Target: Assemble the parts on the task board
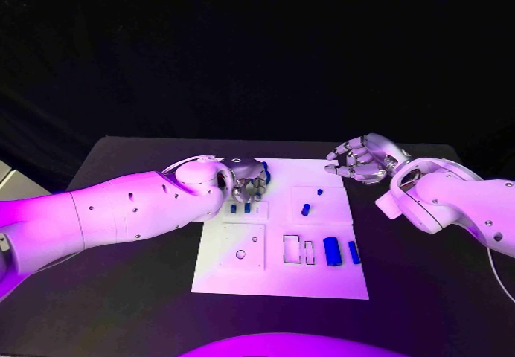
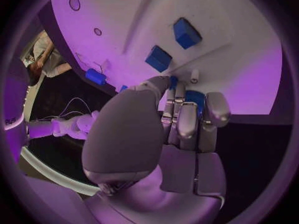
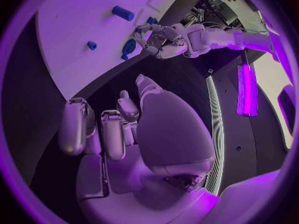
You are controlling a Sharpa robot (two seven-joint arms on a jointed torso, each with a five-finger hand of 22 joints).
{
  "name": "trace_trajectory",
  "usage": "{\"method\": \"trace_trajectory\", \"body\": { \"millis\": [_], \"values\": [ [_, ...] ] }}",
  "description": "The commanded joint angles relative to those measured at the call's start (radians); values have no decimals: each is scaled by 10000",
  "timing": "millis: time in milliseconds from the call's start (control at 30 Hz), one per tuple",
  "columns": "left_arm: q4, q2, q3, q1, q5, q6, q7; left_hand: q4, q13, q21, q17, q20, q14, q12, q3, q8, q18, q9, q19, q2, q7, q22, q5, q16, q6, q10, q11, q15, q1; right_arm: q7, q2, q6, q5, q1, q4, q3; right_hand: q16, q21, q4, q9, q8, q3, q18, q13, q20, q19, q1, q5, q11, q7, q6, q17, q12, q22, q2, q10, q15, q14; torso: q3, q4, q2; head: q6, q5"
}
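I see the black table under everything, and in its middle the flat white task board. My left arm reaches in over the far-left part of the board, and the silver left hand hangs over the board's far-left corner. Its fingers are curled down together in front of a round dark blue part, which shows beyond the fingers; I take it as not held yet, though most of the part is hidden by the fingers. Just beside this hand, on its near side, two small blue block parts stand on the board. The silver right hand floats past the board's far-right corner, above the bare table and well apart from the left hand. Its fingers are half curled but separated, with nothing between them. Between the two hands, nearer to the right one, two small blue pegs stand on a raised square. Closer to me from the right hand lie a blue cylinder and a thinner blue bar beside each other.
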Motion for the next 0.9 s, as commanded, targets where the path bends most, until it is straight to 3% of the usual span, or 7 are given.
{"method": "trace_trajectory", "body": {
  "millis": [33, 233, 600, 733, 900],
  "values": [
    [-9, 23, 5, 11, 66, 34, 135, -87, 32, 87, 11, -51, 62, -65, 72, 29, -134, 35, 67, 19, 1, 48, -65, 30, 132, 160, -27, -81, 124, 91, 6, 85, -76, -4, 19, 2, -1, 12, -6, -9, 61, 49, 143, 4, -5, 35, -74, 42, 19, -4, -19, 873, 55, 687, -6, 51, 35, 587, -6, 10, 0, 3, -5],
    [-71, 39, 5, 11, 67, -91, 183, -388, 51, 225, -4, -123, 120, -314, 359, -63, -170, 88, 161, 56, 24, 199, -233, 9, 250, 432, -49, -120, 267, 90, 5, 86, -76, -4, 35, 2, -4, 0, -4, -9, 63, 52, 146, 15, -6, 31, -77, 43, 19, -5, -17, 869, 67, 679, -4, 65, 34, 586, -2, 12, 0, 2, 1],
    [-40, 1, 10, 8, 190, -600, 370, -618, 56, 312, -52, -127, 145, -655, 647, -194, -187, 121, 198, -5, 82, 295, -286, -16, 306, 660, -14, -103, 216, 97, 9, 80, -84, -3, 47, 3, -3, 10, 3, -10, 67, 59, 143, 20, -7, 37, -89, 46, 19, -5, -13, 872, 76, 687, 8, 79, 33, 587, -4, -2, -3, 36, 5],
    [101, -113, 98, 6, 408, -771, 506, -663, 61, 338, -51, -121, 154, -733, 716, -221, -191, 130, 211, -30, 102, 322, -283, -17, 325, 714, -1, -97, 179, 104, 11, 78, -84, -3, 41, 3, -3, 10, 3, -10, 67, 59, 143, 20, -7, 37, -89, 46, 19, -5, -13, 872, 76, 687, 8, 79, 33, 587, -8, 1, -8, 61, 1],
    [378, -345, 305, 8, 832, -569, 590, -685, 70, 393, -78, -109, 155, -809, 769, -239, -207, 146, 256, -61, 120, 384, -289, -26, 363, 778, 8, -92, 98, 106, 6, 78, -85, -3, 40, 3, -3, 10, 3, -10, 67, 59, 143, 20, -7, 37, -89, 46, 19, -5, -13, 872, 76, 687, 8, 79, 33, 587, -3, 11, -14, 77, 5]
  ]
}}
